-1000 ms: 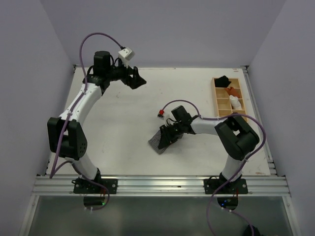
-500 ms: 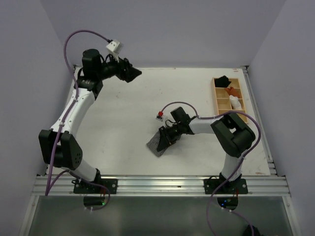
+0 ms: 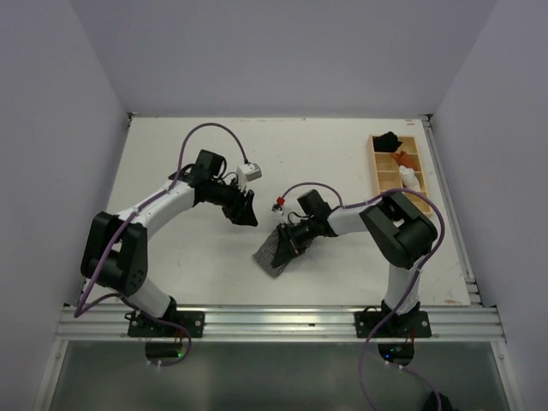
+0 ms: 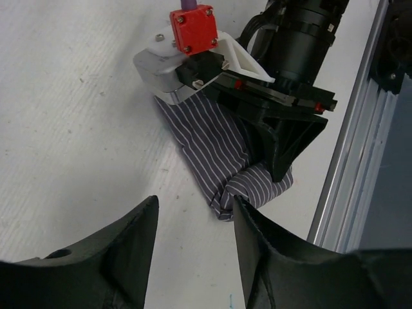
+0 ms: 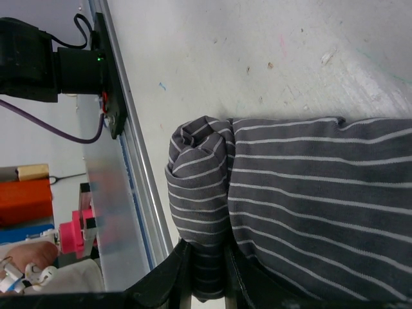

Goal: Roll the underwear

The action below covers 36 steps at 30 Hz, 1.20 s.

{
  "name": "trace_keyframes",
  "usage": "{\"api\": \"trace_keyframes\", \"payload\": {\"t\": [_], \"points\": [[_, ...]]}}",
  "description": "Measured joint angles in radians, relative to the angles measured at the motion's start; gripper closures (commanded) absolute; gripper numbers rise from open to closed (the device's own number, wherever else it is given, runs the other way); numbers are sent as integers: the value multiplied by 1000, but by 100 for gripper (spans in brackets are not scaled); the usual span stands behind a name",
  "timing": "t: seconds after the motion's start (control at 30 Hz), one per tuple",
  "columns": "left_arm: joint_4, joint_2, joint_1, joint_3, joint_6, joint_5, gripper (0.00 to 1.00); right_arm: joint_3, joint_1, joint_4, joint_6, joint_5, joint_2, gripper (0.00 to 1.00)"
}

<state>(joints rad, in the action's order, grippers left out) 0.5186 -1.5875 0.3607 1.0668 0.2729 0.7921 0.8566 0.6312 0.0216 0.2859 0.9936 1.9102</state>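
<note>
The underwear (image 3: 271, 254) is a grey cloth with fine white stripes, lying near the table's middle front, its near end curled into a roll (image 5: 199, 187). My right gripper (image 3: 289, 243) is shut on that rolled end (image 5: 207, 273), and the rest of the cloth (image 5: 315, 199) spreads flat beside it. My left gripper (image 3: 248, 214) hovers just left of and behind the garment. In the left wrist view its jaws stand open (image 4: 194, 206) over bare table, with the underwear (image 4: 209, 145) just beyond the fingertips (image 4: 248, 219) and apart from them.
A wooden tray (image 3: 378, 169) at the back right holds small black, orange and white bundles. An aluminium rail (image 3: 274, 321) runs along the near table edge, close to the cloth. Walls stand on the left, right and back.
My left arm has swung down from the far back left to beside the underwear, and its jaws have narrowed. My right gripper has edged slightly toward the near table edge with the rolled end in it.
</note>
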Motion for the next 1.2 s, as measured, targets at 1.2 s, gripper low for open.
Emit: {"api": "trace_keyframes", "payload": {"t": [1.2], "points": [[-164,-124,183,-179,-164,-20,78,62,-1,-79,-10,34,48,82]]}}
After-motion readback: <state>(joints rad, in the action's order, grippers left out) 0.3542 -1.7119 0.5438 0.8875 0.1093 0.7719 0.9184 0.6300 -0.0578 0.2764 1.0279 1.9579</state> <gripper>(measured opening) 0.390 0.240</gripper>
